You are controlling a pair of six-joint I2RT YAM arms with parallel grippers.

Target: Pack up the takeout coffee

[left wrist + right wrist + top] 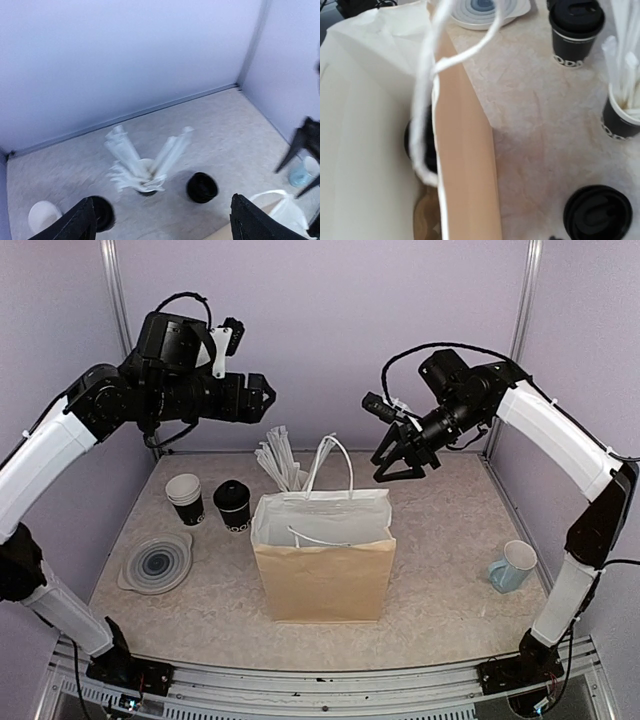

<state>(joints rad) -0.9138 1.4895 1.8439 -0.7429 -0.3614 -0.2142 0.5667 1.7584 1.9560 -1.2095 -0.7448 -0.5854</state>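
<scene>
The takeout coffee [232, 505], a black lidded cup with a white band [575, 30], stands on the table left of the brown paper bag [323, 560]; the left wrist view shows its dark top [102, 212]. My left gripper [262, 395] hangs high above the back left, open and empty, its fingertips [82, 222] far apart around [162, 225]. Above the bag's back right corner, my right gripper [405, 462] is open and empty; its fingers are out of its own wrist view. Something dark and round [420, 145] lies inside the bag [465, 150], half hidden by the white handle.
A second black lid [597, 212] sits behind the bag [202, 187], hidden from above. A cup of white straws [283, 465] stands at the back. A stack of white-rimmed cups [185, 498] and a grey plate [157, 562] sit at the left. A pale blue mug [513, 566] is at the right.
</scene>
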